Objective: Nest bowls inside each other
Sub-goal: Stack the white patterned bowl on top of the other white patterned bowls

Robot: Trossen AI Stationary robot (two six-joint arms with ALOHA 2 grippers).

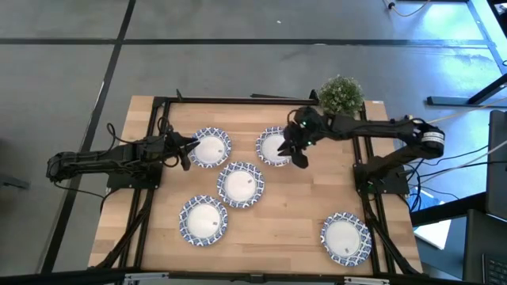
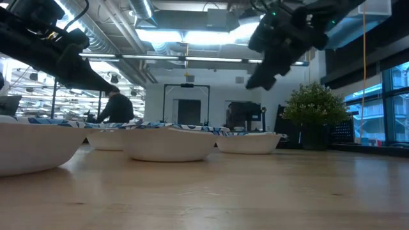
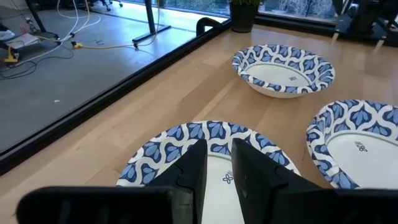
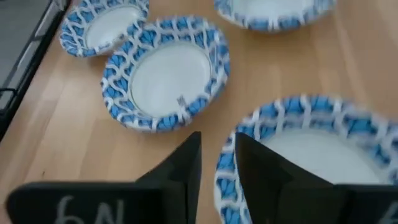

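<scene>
Right gripper (image 1: 299,157) over near rim of far-right bowl (image 1: 272,147), fingers narrowly apart well above rim, no grip | left gripper (image 1: 187,150) narrowly parted above far-left bowl (image 1: 210,147) rim | other bowls: centre (image 1: 240,184), near-left (image 1: 203,221), near-right (image 1: 345,238)

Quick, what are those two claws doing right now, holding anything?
Left gripper: fingers slightly apart over a bowl, holding nothing.
Right gripper: fingers slightly apart above another bowl's rim, no grip visible.
</scene>
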